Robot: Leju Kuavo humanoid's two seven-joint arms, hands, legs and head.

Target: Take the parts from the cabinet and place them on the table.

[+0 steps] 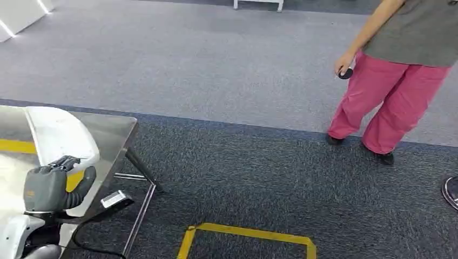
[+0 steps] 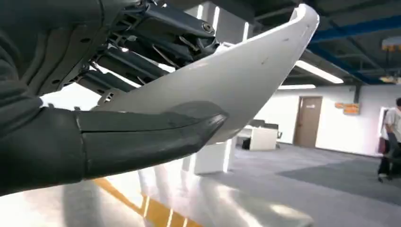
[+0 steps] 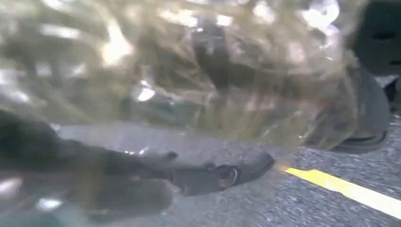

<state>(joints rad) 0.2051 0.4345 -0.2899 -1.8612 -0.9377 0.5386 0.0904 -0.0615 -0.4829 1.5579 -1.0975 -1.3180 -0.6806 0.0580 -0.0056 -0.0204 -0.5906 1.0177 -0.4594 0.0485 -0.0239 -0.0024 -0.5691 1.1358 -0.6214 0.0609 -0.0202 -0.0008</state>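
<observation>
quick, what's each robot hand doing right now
Left robot hand: holding the white part.
Right robot hand: cannot be told; view blurred by a shiny wrap.

We see the robot's left hand (image 1: 51,186) with a grey ribbed cover, a thick grey thumb and dark fingers (image 2: 156,33). A black cable (image 1: 89,245) loops below its white wrist.

Person (image 1: 402,65) at upper right of head view: grey top, pink trousers, dark shoes, small dark object (image 1: 345,73) in hand. Grey carpet (image 1: 189,59) across upper frame, darker carpet (image 1: 281,178) below it. Yellow tape outline (image 1: 246,233) on dark carpet at bottom centre. White furniture leg (image 1: 258,5) at top edge. Brown door (image 2: 308,120) in white wall, right of left wrist view.
</observation>
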